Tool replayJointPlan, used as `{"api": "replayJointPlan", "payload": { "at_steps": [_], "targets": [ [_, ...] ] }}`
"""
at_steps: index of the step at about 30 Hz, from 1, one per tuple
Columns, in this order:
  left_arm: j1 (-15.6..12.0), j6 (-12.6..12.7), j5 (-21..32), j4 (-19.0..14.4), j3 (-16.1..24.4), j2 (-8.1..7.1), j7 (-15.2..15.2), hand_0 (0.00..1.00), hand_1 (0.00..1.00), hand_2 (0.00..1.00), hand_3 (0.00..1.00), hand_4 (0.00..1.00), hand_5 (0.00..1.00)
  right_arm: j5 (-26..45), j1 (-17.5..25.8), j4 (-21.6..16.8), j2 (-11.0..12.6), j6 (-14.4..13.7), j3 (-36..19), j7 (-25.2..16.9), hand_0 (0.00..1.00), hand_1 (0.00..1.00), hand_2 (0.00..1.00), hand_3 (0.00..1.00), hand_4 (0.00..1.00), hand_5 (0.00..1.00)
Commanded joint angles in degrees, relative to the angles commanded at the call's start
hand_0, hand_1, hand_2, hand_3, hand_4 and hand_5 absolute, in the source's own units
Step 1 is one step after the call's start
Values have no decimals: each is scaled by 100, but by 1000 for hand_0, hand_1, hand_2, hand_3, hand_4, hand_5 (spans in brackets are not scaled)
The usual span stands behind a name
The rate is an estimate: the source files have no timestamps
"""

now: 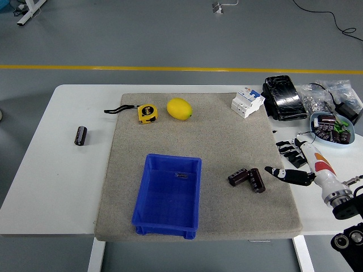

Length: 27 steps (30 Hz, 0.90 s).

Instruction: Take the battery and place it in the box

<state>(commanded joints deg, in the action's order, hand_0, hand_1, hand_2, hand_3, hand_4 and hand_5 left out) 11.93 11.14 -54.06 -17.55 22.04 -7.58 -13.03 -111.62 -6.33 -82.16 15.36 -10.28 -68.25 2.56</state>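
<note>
— What was nearest you on the table?

— The blue box (168, 194), sitting at about six o'clock on the grey mat (215, 130), its near end close to the mat's front edge. I could make out only a small scrap inside it, too small to tell what.

— And the batteries?

— Two dark ones (247, 178) lay touching each other on the mat at about four o'clock, just right of the box but apart from it. The right hand (295, 164) was beside them, at the mat's right edge. Its fingers were spread and loose, one dark finger pointing toward the pair and stopping just short. It had hold of nothing.

— The left hand?

— I didn't see it.

— Anything else out to the sides?

— One more battery (81, 135) lay alone on the bare white table (68, 187) at nine o'clock, well clear of the mat.

— Further back?

— A yellow tape measure (147, 113) and a lemon (179, 109) stood near each other at eleven to twelve o'clock on the mat. At one o'clock, a white breaker (248, 102) sat at the mat's corner, with a black pack (283, 97) just beyond it. A blue bowl (334, 129) of small parts stood at two o'clock, near the table's right edge.
</note>
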Motion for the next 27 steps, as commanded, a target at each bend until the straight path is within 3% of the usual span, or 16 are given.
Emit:
{"api": "replayJointPlan", "payload": {
  "at_steps": [4,5,10,11,21,27],
  "targets": [
    [3,5,27,-3,-16,-2,7,678,623,666,639,656,681,-708,-100,-68,142,385,89,-129,539,576,629,716,998,283],
    [3,7,35,-1,-17,-5,10,674,623,666,639,656,681,-943,-164,-98,226,537,145,-185,739,742,783,839,998,270],
    [15,-3,23,1,-7,-14,-5,674,623,666,639,656,681,-1328,-521,-200,614,1041,495,-297,739,742,783,839,998,270],
    [19,-5,19,3,-2,-16,-10,679,622,664,639,656,681,-1356,-597,-214,687,1088,577,-320,762,776,815,872,998,254],
    [-4,-7,54,8,0,-41,-13,679,622,663,639,656,680,-1447,-1151,-154,1220,1383,1346,-339,754,776,815,871,998,253],
    [-16,-26,42,4,4,-46,-21,676,621,663,639,657,679,-1300,-1481,-9,1379,1481,1854,-298,748,759,807,858,998,251]
  ]
}}
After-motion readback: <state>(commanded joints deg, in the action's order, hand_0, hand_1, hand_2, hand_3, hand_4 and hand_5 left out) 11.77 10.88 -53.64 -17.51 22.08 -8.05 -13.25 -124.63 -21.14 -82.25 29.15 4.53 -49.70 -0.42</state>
